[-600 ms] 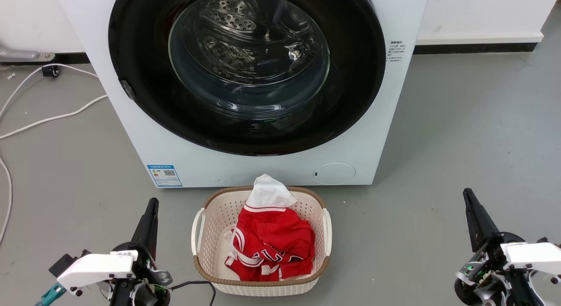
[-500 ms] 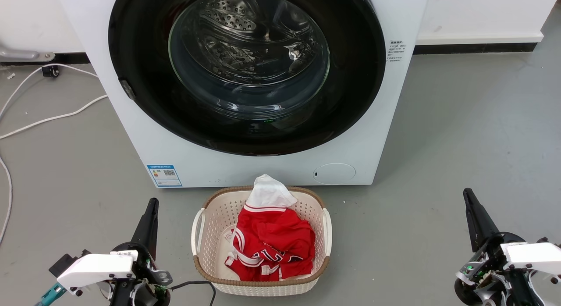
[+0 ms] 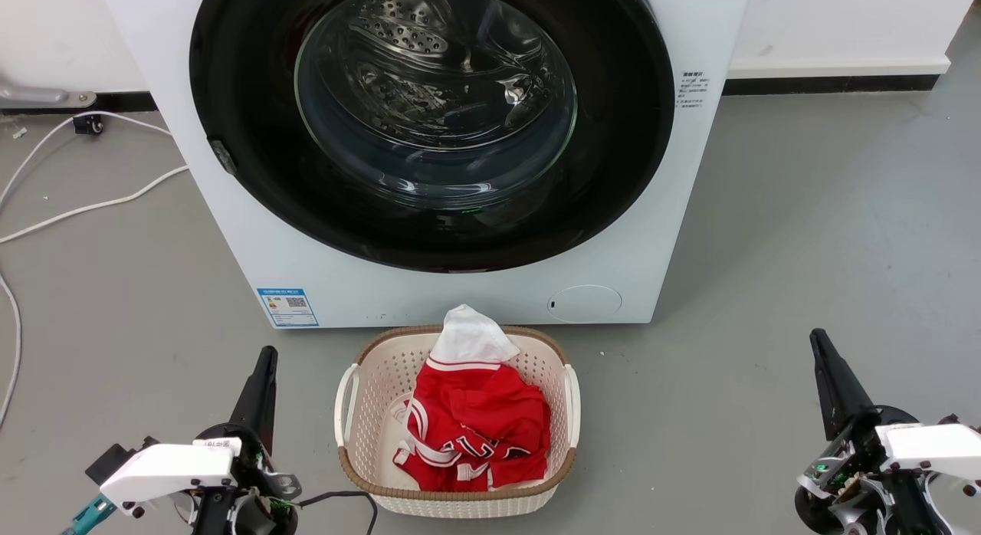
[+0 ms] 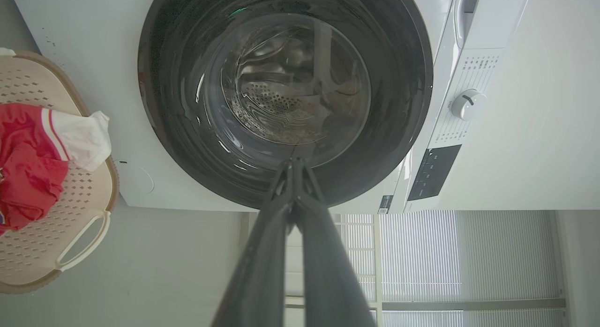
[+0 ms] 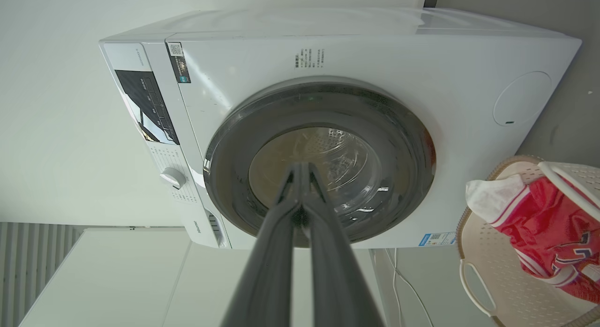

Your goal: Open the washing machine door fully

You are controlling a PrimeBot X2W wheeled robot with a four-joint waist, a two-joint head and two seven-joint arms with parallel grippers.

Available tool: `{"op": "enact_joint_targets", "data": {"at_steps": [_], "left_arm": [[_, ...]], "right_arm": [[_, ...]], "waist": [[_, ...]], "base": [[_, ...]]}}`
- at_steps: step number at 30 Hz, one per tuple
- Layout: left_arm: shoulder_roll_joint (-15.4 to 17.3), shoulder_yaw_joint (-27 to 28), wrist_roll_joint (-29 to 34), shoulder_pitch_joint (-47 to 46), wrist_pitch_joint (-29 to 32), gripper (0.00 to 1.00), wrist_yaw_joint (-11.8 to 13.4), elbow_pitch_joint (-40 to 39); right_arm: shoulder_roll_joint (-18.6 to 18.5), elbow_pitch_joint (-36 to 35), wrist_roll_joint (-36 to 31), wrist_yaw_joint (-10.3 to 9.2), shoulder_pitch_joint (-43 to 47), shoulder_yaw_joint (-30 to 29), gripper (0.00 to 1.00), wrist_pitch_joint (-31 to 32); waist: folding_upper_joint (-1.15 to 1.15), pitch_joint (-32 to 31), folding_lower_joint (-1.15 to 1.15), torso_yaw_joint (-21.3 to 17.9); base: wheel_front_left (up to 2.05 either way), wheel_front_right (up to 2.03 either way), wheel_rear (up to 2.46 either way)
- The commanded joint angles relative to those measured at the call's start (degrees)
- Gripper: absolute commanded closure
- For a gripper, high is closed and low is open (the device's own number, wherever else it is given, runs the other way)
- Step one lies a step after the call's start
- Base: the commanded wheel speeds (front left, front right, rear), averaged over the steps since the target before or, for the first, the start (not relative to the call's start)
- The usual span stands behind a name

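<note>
nothing started yet: washing machine door [image 3: 429, 221] looks latched flush on the front of the washing machine [image 3: 475, 293], whole swing left. left gripper [image 3: 266, 359] and right gripper [image 3: 818, 342] both pinched closed, empty, well back.

Left gripper [image 3: 267, 354] sitting low at lower left of head view, leaning slightly inward. Left fingers [image 4: 265, 252] pressing together, tips meeting, gripping nothing. Left wrist housing [image 3: 165, 467], white, lying behind it. Right gripper [image 3: 817, 336] sitting low at lower right, also leaning slightly inward. Right fingers [image 5: 272, 256] pressing together to a point, nothing between them. Right wrist housing [image 3: 927, 441], white, running off the right edge. Grippers sitting well apart.
</note>
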Motion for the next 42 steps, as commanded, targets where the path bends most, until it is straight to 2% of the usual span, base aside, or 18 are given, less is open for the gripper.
{"op": "enact_joint_targets", "data": {"at_steps": [1,10,16,28,42], "left_arm": [[0.0,0.0,0.1,0.0,0.0,0.00,0.0,0.0],[-0.1,-2.1,1.2,-0.1,-2.0,0.00,0.0,-0.5],[-0.1,-2.7,5.2,-0.4,-3.6,0.00,0.0,-1.9],[-0.2,-3.1,19.4,-0.7,-6.5,0.00,0.1,-5.0],[-0.2,-5.2,37.6,-0.7,-9.5,0.00,2.6,-7.9]], "right_arm": [[0.0,0.0,0.0,0.00,0.0,0.0,0.00,0.0],[0.1,-1.3,-1.2,-0.01,1.1,0.9,0.00,-1.9],[0.1,-2.7,-4.8,-0.01,1.7,0.7,0.00,-3.6],[0.2,-6.9,-24.2,-0.01,2.6,1.2,0.00,-6.5],[0.2,-9.5,-42.9,-0.01,3.7,3.2,0.00,-9.5]], "waist": [[0.00,0.0,0.00,0.0],[0.00,0.0,0.00,-0.1],[0.00,0.1,0.00,-0.1],[0.00,0.3,0.00,-0.3],[0.00,0.5,0.00,-0.2]], "base": [[0.00,0.00,0.00],[0.00,0.00,0.00],[0.00,0.00,0.00],[0.00,0.00,0.00],[0.00,0.00,0.00]]}}
